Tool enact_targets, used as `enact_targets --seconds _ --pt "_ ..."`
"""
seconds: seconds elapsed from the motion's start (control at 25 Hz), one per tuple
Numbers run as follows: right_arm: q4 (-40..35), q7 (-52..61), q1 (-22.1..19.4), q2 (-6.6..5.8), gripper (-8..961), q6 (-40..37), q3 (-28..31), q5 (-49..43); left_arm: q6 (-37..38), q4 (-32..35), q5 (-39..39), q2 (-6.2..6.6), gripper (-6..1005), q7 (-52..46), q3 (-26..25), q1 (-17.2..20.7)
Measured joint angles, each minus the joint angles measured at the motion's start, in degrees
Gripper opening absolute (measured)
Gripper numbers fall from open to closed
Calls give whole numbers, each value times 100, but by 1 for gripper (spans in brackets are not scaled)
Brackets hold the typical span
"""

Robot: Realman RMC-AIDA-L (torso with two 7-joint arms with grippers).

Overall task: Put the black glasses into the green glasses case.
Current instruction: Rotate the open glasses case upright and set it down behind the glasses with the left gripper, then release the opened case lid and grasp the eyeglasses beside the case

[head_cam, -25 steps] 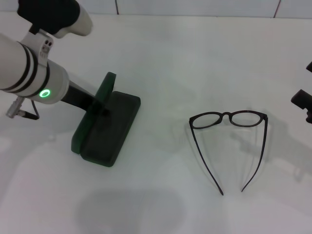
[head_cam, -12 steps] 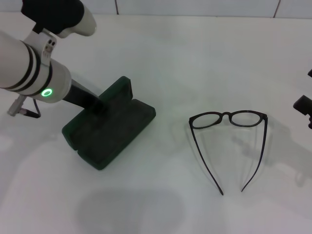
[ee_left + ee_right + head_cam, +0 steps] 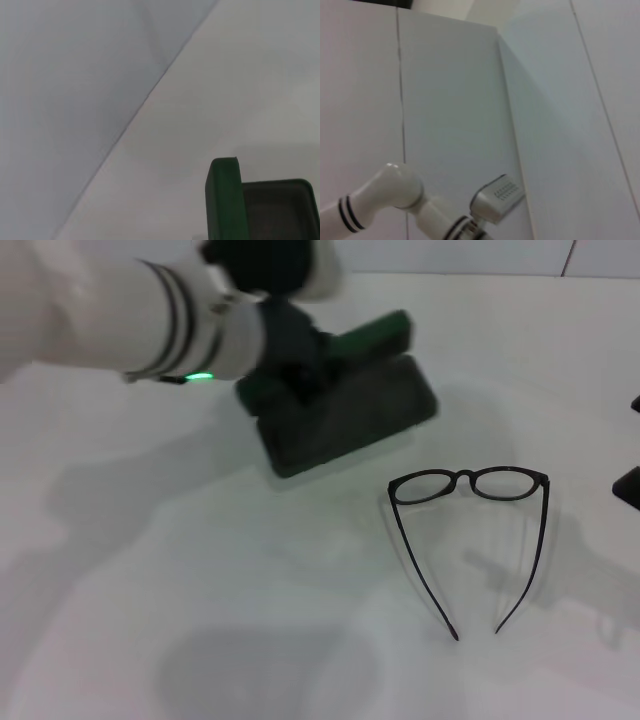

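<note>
The green glasses case (image 3: 345, 410) is open and is held up above the table's middle, toward the back, its lid (image 3: 375, 333) raised. My left gripper (image 3: 298, 360) is shut on the case near the middle of its lid. The left wrist view shows the lid's edge (image 3: 223, 200) and the dark lining (image 3: 280, 210). The black glasses (image 3: 470, 485) lie on the white table (image 3: 200, 590), right of and in front of the case, lenses toward the back and temple arms open toward me. My right gripper (image 3: 632, 485) is only partly in view at the right edge, apart from the glasses.
A white tiled wall (image 3: 420, 255) runs along the back of the table. The right wrist view shows the wall and my left arm (image 3: 395, 195) far off.
My left arm has swung right and toward the back, carrying the open case from the left side to just behind and left of the glasses. The glasses have not moved.
</note>
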Motion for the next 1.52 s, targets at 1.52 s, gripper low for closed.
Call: enact_targets --seconds 1.52 --pt "194 -53 170 -202 848 1137 -32 -741 -482 -295 -1121 -11 475 851 237 -339"
